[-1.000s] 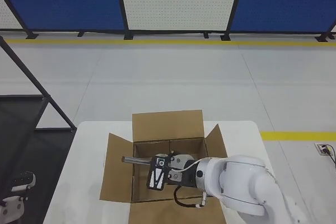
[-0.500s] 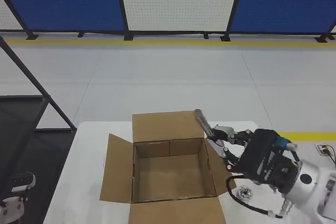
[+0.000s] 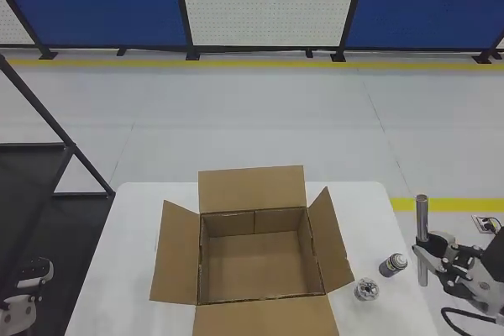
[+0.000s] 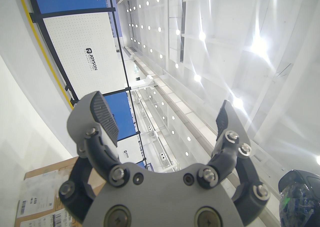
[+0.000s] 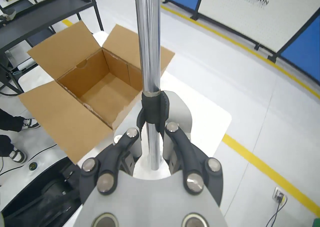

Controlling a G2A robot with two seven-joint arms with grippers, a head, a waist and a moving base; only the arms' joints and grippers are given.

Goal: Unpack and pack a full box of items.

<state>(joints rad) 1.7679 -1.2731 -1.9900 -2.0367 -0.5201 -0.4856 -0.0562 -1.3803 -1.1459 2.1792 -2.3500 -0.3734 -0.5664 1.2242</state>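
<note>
The open cardboard box [image 3: 252, 252] stands in the middle of the white table [image 3: 126, 252], and its inside is bare. My right gripper [image 3: 433, 254] is at the table's right edge, shut on a long shiny metal rod [image 3: 421, 223] that stands upright. In the right wrist view the rod [image 5: 147, 37] rises from between the black pads of that gripper [image 5: 152, 110], with the box [image 5: 100, 82] beyond it. A small dark cylinder [image 3: 392, 265] and a round silver part [image 3: 366, 291] rest on the table right of the box. My left gripper [image 4: 165, 117] is open, holds nothing and points up at the ceiling.
A black metal rack [image 3: 25, 185] stands left of the table. The box's right flap [image 3: 334, 239] leans out toward the loose parts. In the left wrist view a labelled carton [image 4: 45, 188] sits below the left gripper.
The right arm lifted the rod out of the box, swung it rightward over the right flap to the table's right edge, and turned it from lying to upright.
</note>
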